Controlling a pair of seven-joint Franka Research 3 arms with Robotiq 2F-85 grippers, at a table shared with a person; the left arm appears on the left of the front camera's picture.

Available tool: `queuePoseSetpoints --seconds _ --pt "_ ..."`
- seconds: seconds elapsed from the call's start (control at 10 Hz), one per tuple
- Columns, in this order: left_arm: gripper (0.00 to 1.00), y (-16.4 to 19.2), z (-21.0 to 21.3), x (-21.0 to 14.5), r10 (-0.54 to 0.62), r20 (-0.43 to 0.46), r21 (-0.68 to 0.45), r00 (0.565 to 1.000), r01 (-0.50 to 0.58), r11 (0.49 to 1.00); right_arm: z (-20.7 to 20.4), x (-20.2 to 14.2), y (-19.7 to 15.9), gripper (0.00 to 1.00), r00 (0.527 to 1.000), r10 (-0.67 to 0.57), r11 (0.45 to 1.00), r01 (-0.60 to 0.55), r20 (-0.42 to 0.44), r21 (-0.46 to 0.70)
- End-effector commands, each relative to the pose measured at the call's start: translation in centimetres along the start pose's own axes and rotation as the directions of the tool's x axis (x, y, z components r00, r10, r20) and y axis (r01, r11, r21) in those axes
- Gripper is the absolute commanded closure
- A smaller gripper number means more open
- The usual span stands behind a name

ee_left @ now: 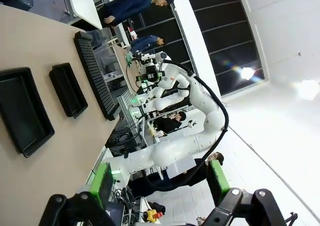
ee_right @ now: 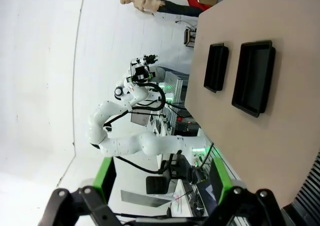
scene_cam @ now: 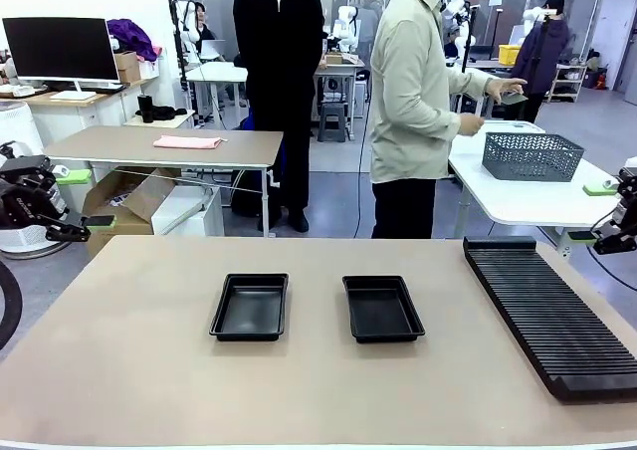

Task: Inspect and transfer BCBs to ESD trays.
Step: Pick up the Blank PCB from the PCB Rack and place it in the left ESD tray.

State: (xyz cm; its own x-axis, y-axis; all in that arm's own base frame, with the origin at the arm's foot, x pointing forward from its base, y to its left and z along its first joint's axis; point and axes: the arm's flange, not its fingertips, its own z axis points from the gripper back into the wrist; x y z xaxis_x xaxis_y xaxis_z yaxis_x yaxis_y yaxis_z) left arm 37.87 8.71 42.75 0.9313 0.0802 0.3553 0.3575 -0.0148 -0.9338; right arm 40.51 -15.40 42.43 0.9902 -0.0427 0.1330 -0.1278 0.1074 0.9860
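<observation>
1. Left gripper (ee_left: 160, 183) hung open off the left edge of the table (scene_cam: 129, 370), holding nothing. Right gripper (ee_right: 162, 178) did likewise off the right edge, jaws wide.
2. Left tray (scene_cam: 251, 306) and right tray (scene_cam: 382, 308) lay mid-table, side by side and apart, with long axes running from robot toward person.
3. Bare table surrounded them. The rack (scene_cam: 547, 316) lay along the right side, well apart from the right tray.
4. Beyond, a person's hand (scene_cam: 501, 88) held a small dark piece (scene_cam: 515, 98) near the basket (scene_cam: 532, 156) — too small to tell as a board.
</observation>
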Motion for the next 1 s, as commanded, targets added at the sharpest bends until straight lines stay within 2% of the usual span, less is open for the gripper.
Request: queuePoseSetpoints --seconds 0.0,0.6,0.9 --pt "0.00 -0.4 0.2 -0.2 0.009 0.046 0.000 0.999 -0.009 1.000 0.2 -0.7 0.2 0.00 0.998 -0.038 0.999 0.039 0.045 -0.003" --pt "0.00 -0.6 1.0 -1.2 0.033 0.088 0.031 0.996 -0.036 0.999 1.4 -1.4 -0.5 0.00 0.990 -0.108 0.993 0.111 0.094 -0.026" --pt "0.00 -0.4 1.2 -1.2 0.058 0.100 0.028 0.993 -0.061 0.998 1.5 -1.5 -0.9 0.00 0.988 -0.109 0.994 0.112 0.108 -0.016"
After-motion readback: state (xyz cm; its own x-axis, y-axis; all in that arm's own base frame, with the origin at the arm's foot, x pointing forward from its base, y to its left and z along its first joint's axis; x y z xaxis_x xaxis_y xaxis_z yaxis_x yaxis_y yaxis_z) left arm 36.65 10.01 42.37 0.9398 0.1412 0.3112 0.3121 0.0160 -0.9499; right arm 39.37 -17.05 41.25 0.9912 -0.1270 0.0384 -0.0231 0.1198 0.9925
